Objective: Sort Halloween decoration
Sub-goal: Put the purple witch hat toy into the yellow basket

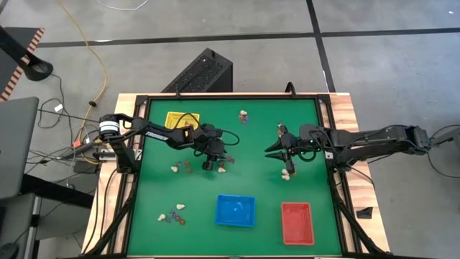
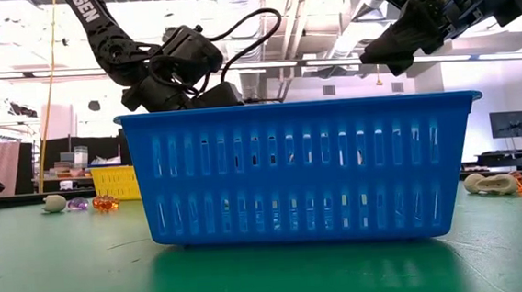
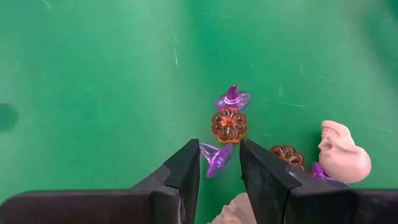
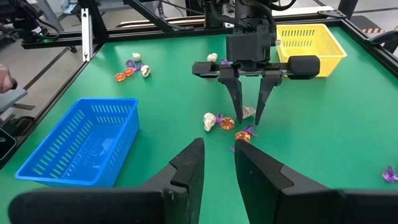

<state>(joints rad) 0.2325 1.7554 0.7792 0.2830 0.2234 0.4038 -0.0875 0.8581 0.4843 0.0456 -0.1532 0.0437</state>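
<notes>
So far, we judge the sorting has barely begun: the blue tray (image 1: 235,210), red tray (image 1: 297,222) and yellow tray (image 1: 181,120) all look empty from above, though we cannot see fully into the yellow one, and the trinkets lie loose on the green tabletop (image 1: 259,144). Our left pincer (image 3: 219,163) is low over the middle cluster, its fingers parted with a purple witch hat (image 3: 216,158) lying tipped between the tips; they do not appear to pinch it yet, so we count the pincer as released and holding nothing. Just beyond it sit an orange pumpkin (image 3: 228,124) and a second purple hat (image 3: 232,98), while a cream skull (image 3: 342,153) and another pumpkin (image 3: 286,155) lie off to one side. Our right pincer (image 4: 217,163) hangs above the tabletop on the right half, fingers apart and empty, looking toward the left arm. Other trinkets wait elsewhere: a group near the front left (image 1: 172,214), a few beside the yellow tray (image 1: 181,168), one near the far edge (image 1: 244,115), and a pale piece under the right arm (image 1: 287,175). Nearly everything is left to do.
</notes>
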